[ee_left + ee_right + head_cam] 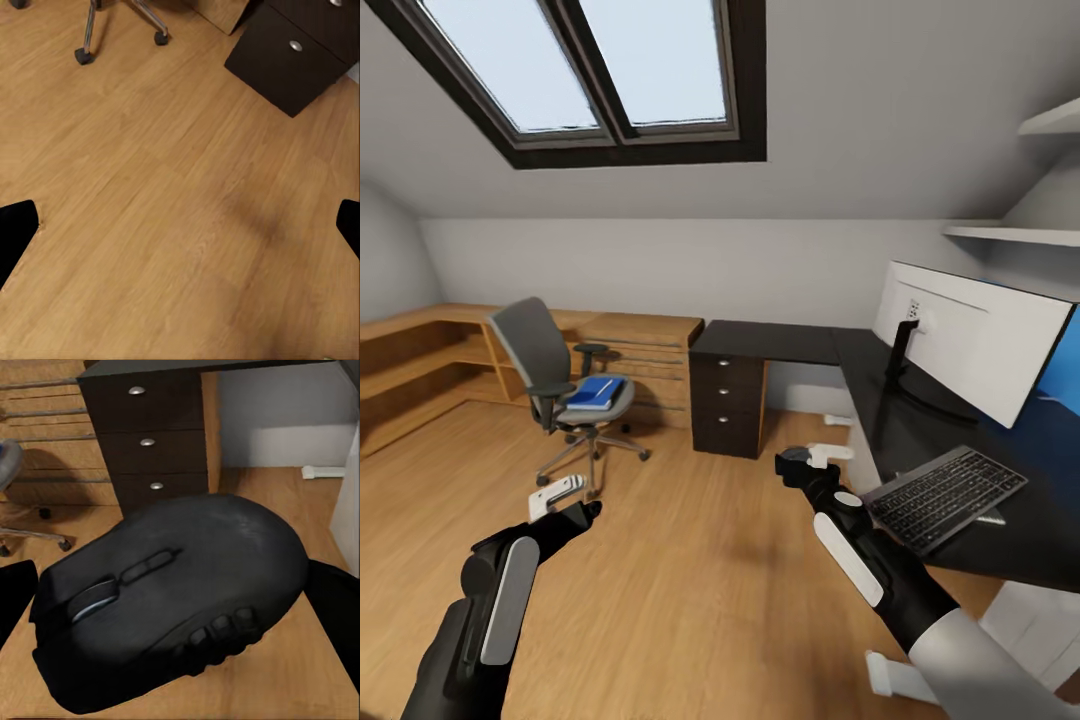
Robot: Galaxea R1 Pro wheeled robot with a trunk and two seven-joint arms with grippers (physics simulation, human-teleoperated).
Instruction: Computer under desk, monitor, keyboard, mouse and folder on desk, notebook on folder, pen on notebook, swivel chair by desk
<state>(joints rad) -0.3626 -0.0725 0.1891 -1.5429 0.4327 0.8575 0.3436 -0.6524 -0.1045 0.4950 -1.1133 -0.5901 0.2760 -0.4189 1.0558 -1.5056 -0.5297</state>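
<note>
A black, multi-buttoned computer mouse (176, 600) is seen pinched between the fingers of the right tool (807, 463), which is held above the light wood floor (690, 560) just left of the near edge of the long black L-shaped surface (780, 342). The left tool (565, 497) is held over bare floor on the left, its dark fingers (15, 232) spread wide with nothing between them. On the surface at the right, a flat black rectangular keyboard with dark keys (945, 495) is laid near the front edge, and a wide monitor with a light grey-white back on a black stand (980, 340) is stood just beyond it. A black drawer unit with round silver knobs (727, 405) is placed under the far end of the surface. A short gap away from it, to the left, a grey upholstered swivel chair with black armrests and a chrome castor base (560, 385) is stood on the floor in front of low wooden shelving (430, 350). A bright blue flat folder (596, 392) is seen lying on the chair seat. A dark-framed skylight (600, 75) is set in the sloped white ceiling above.
</note>
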